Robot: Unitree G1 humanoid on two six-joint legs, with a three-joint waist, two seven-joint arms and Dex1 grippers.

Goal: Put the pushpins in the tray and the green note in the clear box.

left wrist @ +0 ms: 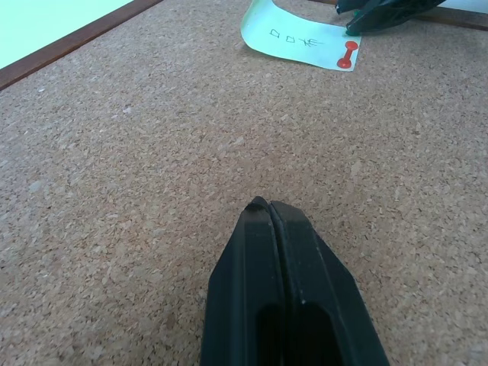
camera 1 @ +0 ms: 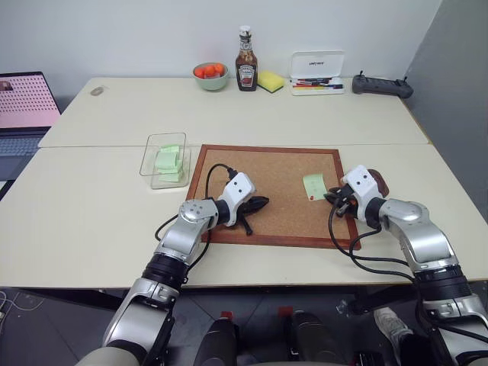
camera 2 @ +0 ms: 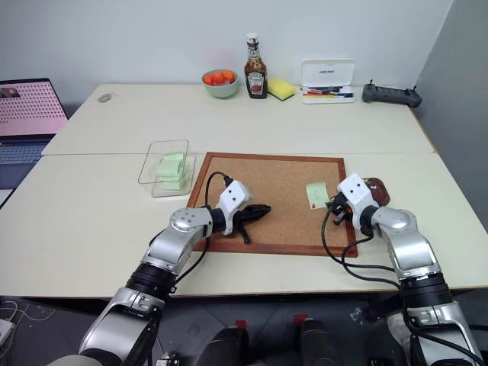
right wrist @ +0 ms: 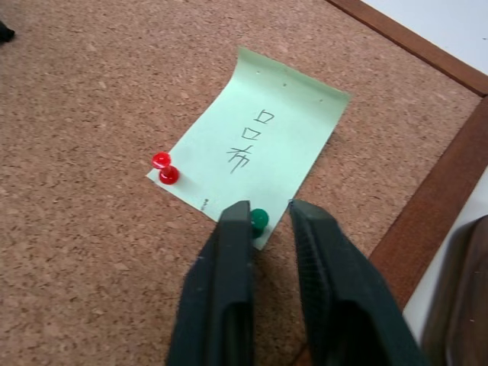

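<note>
Right, we start at the right gripper (right wrist: 267,210) — its two black fingers have closed in on the green pushpin (right wrist: 259,219), the pin's head tucked between the tips and pressed against one finger, with a thin slit of gap beside the other. That pin stands in the near corner of the green note (right wrist: 259,145), which lies on the cork board (right wrist: 91,91) with its far edge curling up a little and some handwriting across its middle. A red pushpin (right wrist: 165,169) stands in the neighbouring corner of the same slip. Just off the board's right frame, behind the right wrist, we see the dark brown tray (camera 1: 379,183). Over to the left gripper (left wrist: 268,207) — fingers pressed flat together, holding nothing, low over the bare cork on the board's left part. Beyond the board's left edge the clear box (camera 1: 152,156) sits on the table (camera 1: 91,206), with a stack of pale green note pads (camera 1: 169,162) inside it.
</note>
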